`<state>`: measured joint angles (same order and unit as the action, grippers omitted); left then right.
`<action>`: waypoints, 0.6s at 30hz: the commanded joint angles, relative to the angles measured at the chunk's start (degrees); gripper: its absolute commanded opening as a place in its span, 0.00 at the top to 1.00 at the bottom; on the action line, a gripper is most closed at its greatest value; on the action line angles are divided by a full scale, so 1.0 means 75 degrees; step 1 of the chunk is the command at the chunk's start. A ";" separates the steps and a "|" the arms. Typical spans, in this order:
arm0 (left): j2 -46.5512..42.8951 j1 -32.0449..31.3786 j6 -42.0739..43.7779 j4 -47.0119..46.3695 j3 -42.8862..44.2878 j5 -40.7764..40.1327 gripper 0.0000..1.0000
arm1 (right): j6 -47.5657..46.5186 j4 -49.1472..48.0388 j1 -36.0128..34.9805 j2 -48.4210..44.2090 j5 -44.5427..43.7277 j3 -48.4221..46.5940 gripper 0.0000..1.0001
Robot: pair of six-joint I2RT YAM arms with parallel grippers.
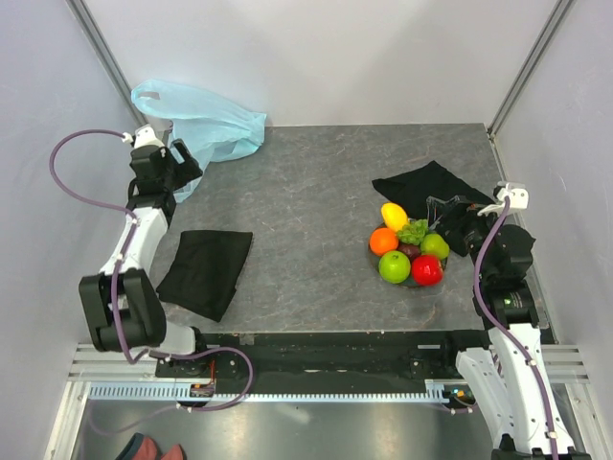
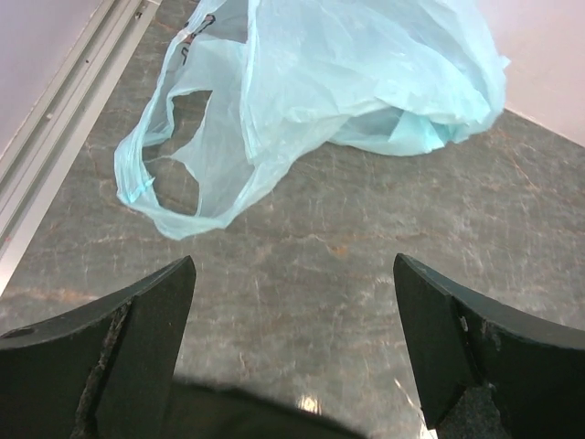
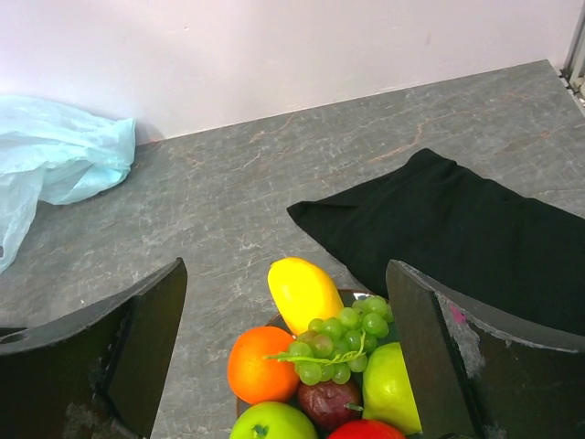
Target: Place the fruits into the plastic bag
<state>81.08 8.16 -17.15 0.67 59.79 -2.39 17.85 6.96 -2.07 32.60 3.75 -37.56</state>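
The light-blue plastic bag lies crumpled at the back left; in the left wrist view its handle loops face my fingers. My left gripper is open and empty just in front of it. The fruits are piled on a plate at the right: a yellow one, an orange, grapes, a purple one, two green apples and a red apple. My right gripper is open and empty just right of the pile.
One black cloth lies folded at the front left. Another black cloth lies behind the plate, partly under my right gripper. Grey walls enclose the table on three sides.
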 commanded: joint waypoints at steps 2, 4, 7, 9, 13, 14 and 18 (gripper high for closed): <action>0.1141 0.0306 0.0024 -0.1014 0.0851 0.0599 0.04 | 0.0011 -0.0061 0.0006 0.0013 0.0320 -0.0382 0.02; 0.1655 0.0423 0.0048 -0.1178 0.1098 0.0928 0.04 | -0.0035 -0.0026 0.0006 0.0048 0.0624 -0.0464 0.02; 0.2161 0.0669 -0.0104 -0.1493 0.1449 0.1430 0.05 | -0.0071 -0.0026 0.0017 0.0106 0.0929 -0.0546 0.02; 0.2699 0.0751 -0.0093 -0.1565 0.1869 0.1921 0.06 | -0.0117 0.0044 0.0006 0.0141 0.1000 -0.0593 0.02; 0.3392 0.0763 0.0095 -0.1600 0.2457 0.2276 0.07 | -0.0188 0.0173 0.0006 0.0118 0.0977 -0.0687 0.02; 0.3555 0.0775 0.0072 -0.1647 0.2504 0.2288 0.07 | -0.0211 0.0243 0.0017 0.0118 0.0954 -0.0710 0.02; 0.4023 0.0880 -0.0080 -0.1835 0.2761 0.3093 0.09 | -0.0282 0.0349 0.0017 0.0142 0.0883 -0.0862 0.02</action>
<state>108.31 14.04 -17.12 -8.73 76.58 13.13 17.02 9.45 -2.07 33.56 9.76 -40.58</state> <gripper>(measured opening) 0.927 0.979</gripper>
